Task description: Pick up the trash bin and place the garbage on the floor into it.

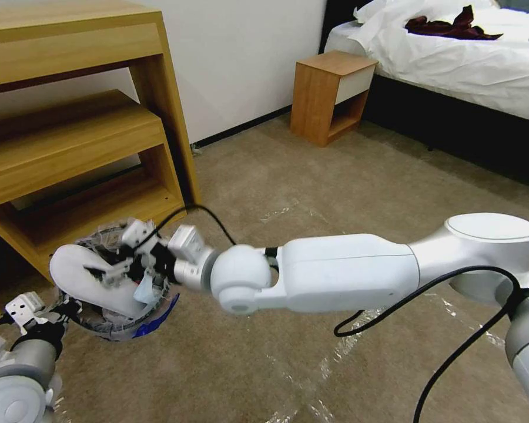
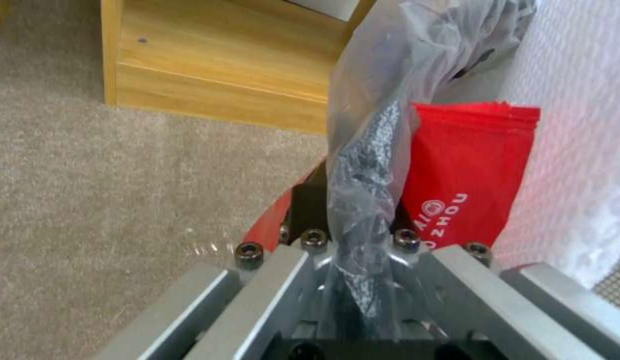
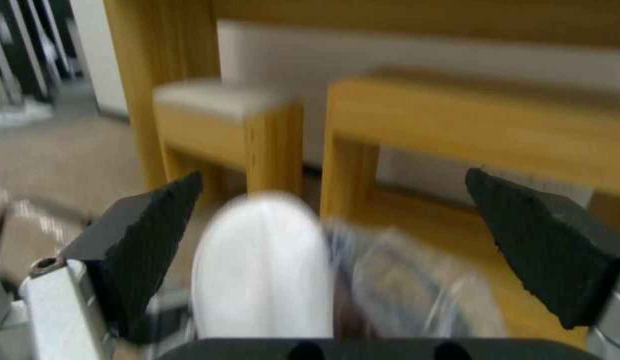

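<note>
1. Your left hand (image 1: 44, 314) sits low at the near left of the head view, clamped on the rim of the small round trash bin (image 1: 153, 317), the one with the blue outside and the crinkly clear plastic liner.
2. From the left wrist view, the jaws are pinched shut on that rim with the clear plastic bag (image 2: 370, 165) bunched between them, running up from the hand (image 2: 357, 300).
3. Just beside the plastic there, a red crumpled wrapper (image 2: 467, 175) with white lettering lies inside the bin, and a white textured surface fills the side next to it.
4. Your right hand (image 1: 136, 254) reaches across from the right and hangs right over the mouth of the bin.
5. The right hand's jaws stand wide apart in its wrist view (image 3: 343, 240), the black ridged pads (image 3: 550, 250) well clear of each other, gripping nothing.
6. Between those pads lies a flat white slipper (image 3: 263, 265), blurred; in the head view the same slipper (image 1: 82, 282) rests across the bin's opening, toe sticking out over the rim toward your left.
7. The bin is at the foot of the light wooden shelf unit (image 1: 76, 147), above the beige carpet floor (image 1: 311, 176).
8. Off behind, a small wooden bedside cabinet (image 1: 329, 97) stands next to a white-sheeted bed (image 1: 470, 64).
</note>
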